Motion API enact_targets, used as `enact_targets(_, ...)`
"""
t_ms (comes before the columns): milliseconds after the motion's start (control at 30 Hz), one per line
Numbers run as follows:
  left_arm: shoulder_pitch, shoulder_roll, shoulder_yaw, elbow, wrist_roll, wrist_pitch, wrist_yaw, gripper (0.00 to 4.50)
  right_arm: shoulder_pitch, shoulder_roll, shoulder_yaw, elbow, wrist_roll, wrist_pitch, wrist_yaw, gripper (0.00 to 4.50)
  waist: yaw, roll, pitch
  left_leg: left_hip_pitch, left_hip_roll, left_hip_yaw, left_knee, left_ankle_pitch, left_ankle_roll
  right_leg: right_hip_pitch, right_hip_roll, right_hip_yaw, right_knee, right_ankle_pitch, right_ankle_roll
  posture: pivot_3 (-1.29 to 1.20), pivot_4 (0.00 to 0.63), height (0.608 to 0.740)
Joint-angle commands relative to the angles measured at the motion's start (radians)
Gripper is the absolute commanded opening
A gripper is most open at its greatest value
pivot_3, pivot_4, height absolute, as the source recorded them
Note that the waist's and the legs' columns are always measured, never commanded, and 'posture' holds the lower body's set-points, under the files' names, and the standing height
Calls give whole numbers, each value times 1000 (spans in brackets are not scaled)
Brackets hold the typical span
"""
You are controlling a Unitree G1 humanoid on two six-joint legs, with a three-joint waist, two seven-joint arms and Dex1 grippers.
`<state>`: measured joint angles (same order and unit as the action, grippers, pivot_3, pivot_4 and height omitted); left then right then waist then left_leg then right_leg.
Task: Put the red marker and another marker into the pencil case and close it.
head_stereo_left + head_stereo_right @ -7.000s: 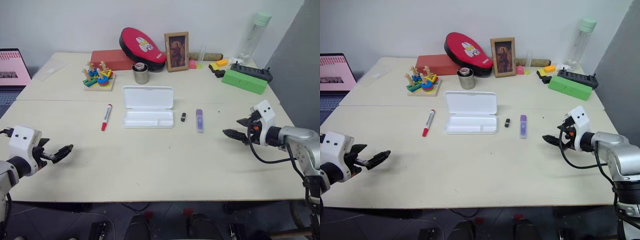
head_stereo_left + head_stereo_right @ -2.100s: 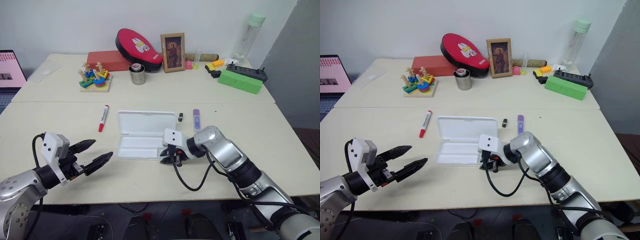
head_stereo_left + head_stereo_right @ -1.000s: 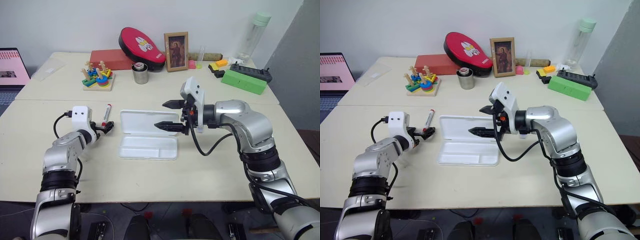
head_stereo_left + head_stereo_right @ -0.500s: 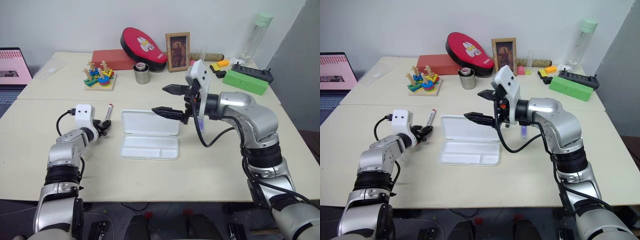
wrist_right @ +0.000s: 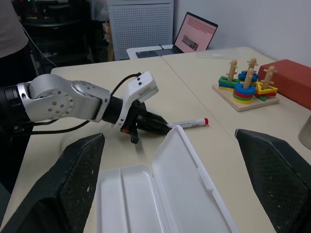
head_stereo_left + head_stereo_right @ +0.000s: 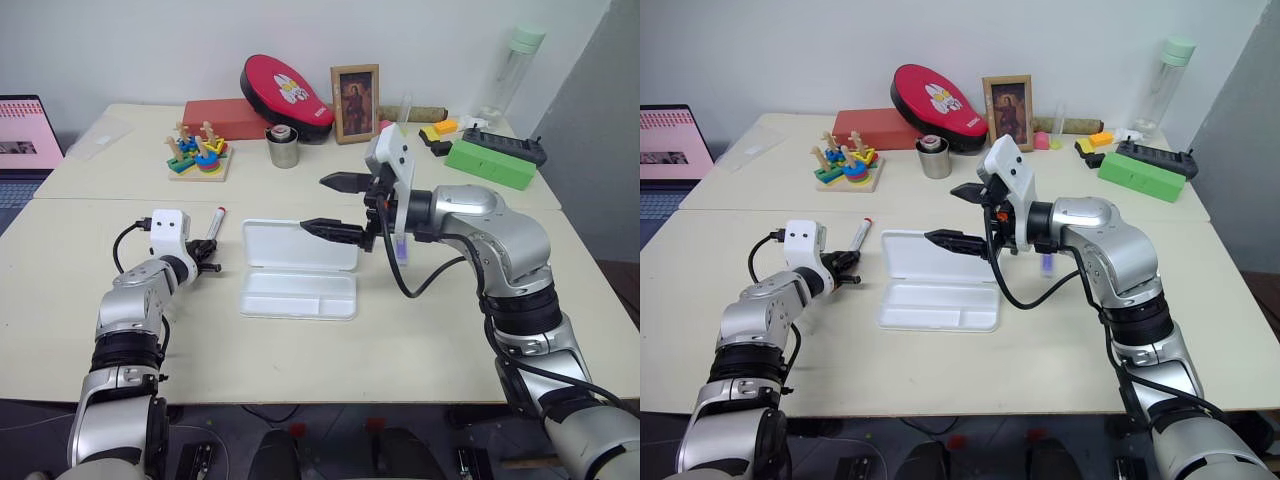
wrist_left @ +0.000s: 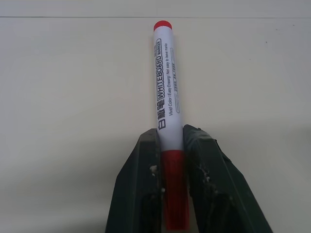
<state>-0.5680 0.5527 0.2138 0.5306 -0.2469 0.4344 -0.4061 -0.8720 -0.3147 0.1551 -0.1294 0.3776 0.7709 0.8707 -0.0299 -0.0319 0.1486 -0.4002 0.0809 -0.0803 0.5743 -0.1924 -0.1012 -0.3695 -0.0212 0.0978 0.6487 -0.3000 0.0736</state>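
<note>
My left tool [image 7: 171,160] was clamped on the red marker [image 7: 167,102], left of the pencil case [image 6: 298,270]. The off-centre grip could let it pivot on lifting. My right tool [image 6: 340,205] hung wide above the case.

The white barrel of the red marker [image 7: 167,102] carries black print running along its length. The largest line reads "WHITEBOARD", with a smaller "MARKER" after it inside an outlined box. Beside it, a finer line reads roughly "Vivid Colour / Easy Erasing / Not easy to leave marks". Three Chinese characters at the cap end cannot be read.
</note>
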Motion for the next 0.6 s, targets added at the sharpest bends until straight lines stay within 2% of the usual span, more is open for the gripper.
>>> enact_targets(33,-45,21,100,-79,-49,-198,-29,424,-20,-28,-32,-21,32,-28,22,4500,0,0,0,0,0,0,0,0,0,0,0,0,0,0,0,0,150,740)
enact_targets(133,-72,40,126,-222,-157,-197,-171,424,-28,-64,-62,-27,53,-47,52,4500,2,0,0,-1,0,0,0,0,0,-1,0,0,-1,0,0,0,150,740)
enact_targets(300,-83,136,-36,-436,-223,-115,-497,424,-40,-203,-159,-14,136,-49,157,4500,3,2,1,-1,-1,1,0,0,0,1,-2,0,-2,0,0,0,150,740)
enact_targets(400,-95,203,-160,-479,-192,-101,-672,424,-7,-254,-167,-44,161,-48,188,4500,-1,4,2,0,-1,1,-1,0,0,1,-1,0,-3,0,0,0,150,740)
enact_targets(600,-91,288,-335,-450,-73,-173,-885,424,56,-293,-152,-106,153,-39,158,4500,-26,5,3,0,0,1,-1,0,1,0,1,1,-2,0,0,0,150,740)
